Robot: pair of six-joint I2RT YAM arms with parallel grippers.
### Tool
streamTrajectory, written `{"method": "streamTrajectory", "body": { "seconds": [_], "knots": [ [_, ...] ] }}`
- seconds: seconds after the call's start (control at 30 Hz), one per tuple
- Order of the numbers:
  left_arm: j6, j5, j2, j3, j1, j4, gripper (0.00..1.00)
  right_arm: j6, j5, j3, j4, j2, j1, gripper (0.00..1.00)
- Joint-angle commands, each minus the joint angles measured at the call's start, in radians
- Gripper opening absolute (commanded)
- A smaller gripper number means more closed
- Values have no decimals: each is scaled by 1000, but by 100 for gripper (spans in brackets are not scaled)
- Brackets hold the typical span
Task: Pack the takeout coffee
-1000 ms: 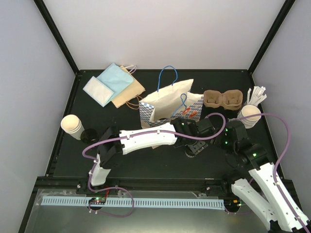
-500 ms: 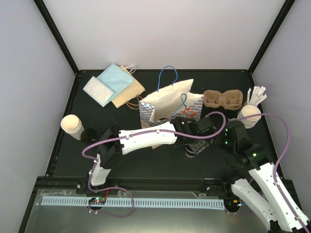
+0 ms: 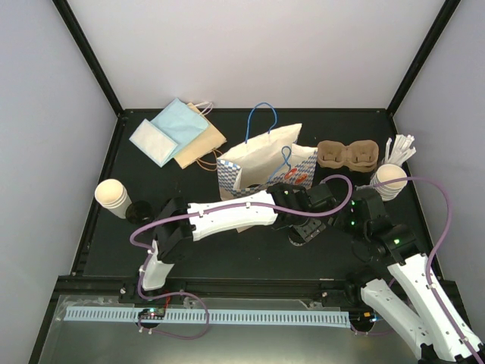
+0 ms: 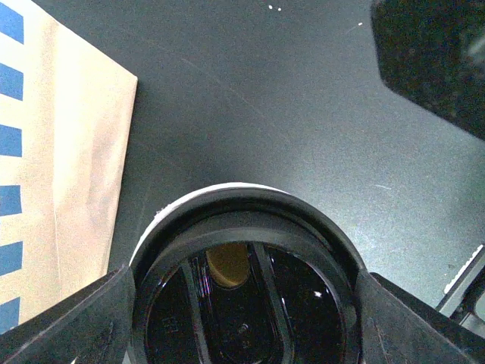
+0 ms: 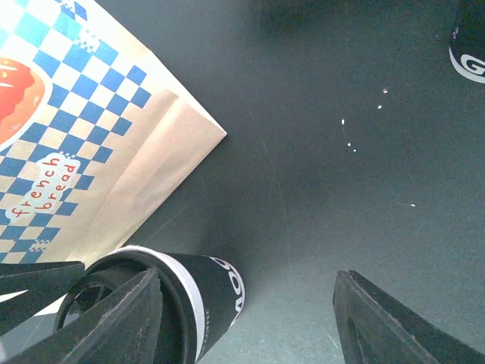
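A black paper cup (image 5: 216, 292) with a white band and white lettering stands in front of the bag; it also shows in the top view (image 3: 301, 236). My left gripper (image 4: 242, 292) is shut on a round black lid (image 4: 227, 318) that it holds on the cup's white rim (image 4: 163, 216). My right gripper (image 5: 246, 277) is open, just right of the cup, with its left finger (image 5: 106, 318) beside the rim. The brown two-hole tray (image 3: 347, 154) lies at the back right. Cup stacks stand at the left (image 3: 112, 195) and the right (image 3: 389, 180). Another black lid (image 3: 140, 211) lies by the left stack.
The blue-checked paper bag (image 3: 265, 168) with red circles stands just behind the cup, and its edge shows in the right wrist view (image 5: 91, 152). White stir sticks (image 3: 402, 146) stand at the far right. Flat blue and brown bags (image 3: 178, 135) lie at the back left.
The left gripper and the lid have shifted very slightly over the cup. The right arm has not moved.
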Motion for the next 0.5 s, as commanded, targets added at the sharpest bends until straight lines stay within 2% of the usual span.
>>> {"method": "streamTrajectory", "body": {
  "seconds": [0.0,0.47],
  "knots": [
    [1,6,31,17,3,17,80,-2,-12,7,20,0,2,65],
    [-3,-28,8,-26,7,58,79,-1,-12,4,21,-4,1,65]
  ]
}}
